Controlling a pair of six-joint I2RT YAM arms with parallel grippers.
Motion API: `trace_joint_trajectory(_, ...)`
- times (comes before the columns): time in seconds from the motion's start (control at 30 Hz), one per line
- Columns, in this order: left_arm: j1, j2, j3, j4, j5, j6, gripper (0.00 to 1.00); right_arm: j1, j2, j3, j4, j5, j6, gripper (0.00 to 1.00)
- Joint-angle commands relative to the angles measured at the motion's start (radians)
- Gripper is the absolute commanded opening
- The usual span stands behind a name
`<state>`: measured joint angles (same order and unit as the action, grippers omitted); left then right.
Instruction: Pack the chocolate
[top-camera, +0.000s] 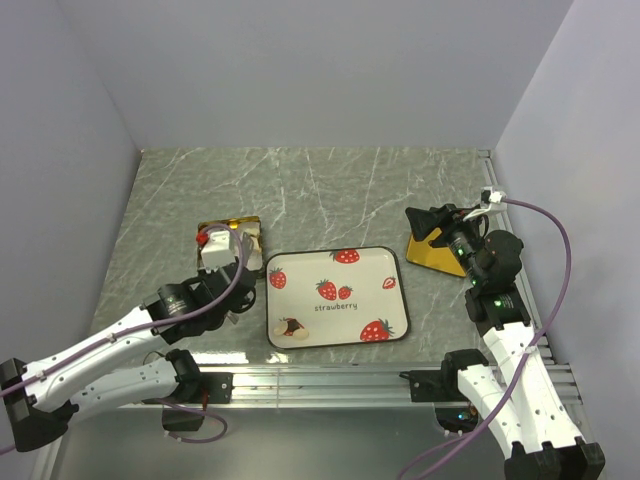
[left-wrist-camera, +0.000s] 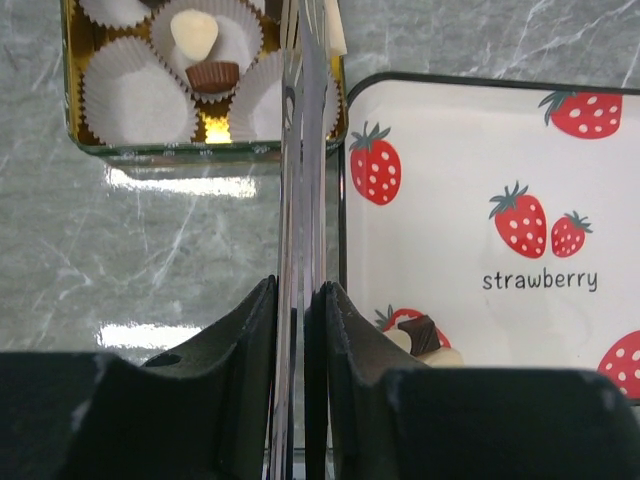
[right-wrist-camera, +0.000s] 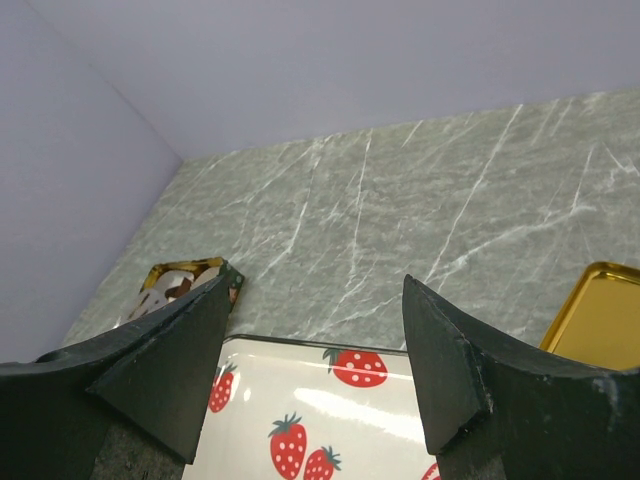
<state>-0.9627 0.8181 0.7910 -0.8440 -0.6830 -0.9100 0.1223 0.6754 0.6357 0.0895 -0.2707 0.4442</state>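
Chocolate lumps, one dark brown (left-wrist-camera: 422, 333) and two cream (left-wrist-camera: 445, 356), lie at the near left of the strawberry tray (left-wrist-camera: 470, 180); they also show in the top view (top-camera: 290, 327). A cream lump (left-wrist-camera: 193, 32) and a brown lump (left-wrist-camera: 212, 75) sit in a white paper cup of the gold tin (left-wrist-camera: 150, 150). My left gripper (left-wrist-camera: 298, 290) is shut on thin shiny metal tweezers (left-wrist-camera: 303, 150) that reach toward the tin's right edge. Their tip is partly out of view. My right gripper (right-wrist-camera: 315, 285) is open and empty, held above the table right of the tray.
The gold tin (top-camera: 230, 238) stands left of the tray (top-camera: 336, 296), partly under my left wrist. Its gold lid (top-camera: 436, 256) lies right of the tray under my right gripper (top-camera: 425, 222) and shows in the right wrist view (right-wrist-camera: 600, 310). Walls enclose the marbled table.
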Motion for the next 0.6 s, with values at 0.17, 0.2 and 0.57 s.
trace_joint_trajectory(0.17,-0.033,-0.017,-0.003,-0.055,-0.021,-0.138,0.26,0.01,-0.002,0.038,0.038,0.004,-0.013,0.76)
trace_joint_trajectory(0.2,-0.037,-0.016,-0.004,-0.076,-0.024,-0.156,0.26,0.008,-0.004,0.038,0.036,0.007,-0.015,0.76)
trace_joint_trajectory(0.57,-0.119,-0.005,0.001,-0.139,-0.062,-0.267,0.26,0.01,0.004,0.035,0.039,0.008,-0.016,0.76)
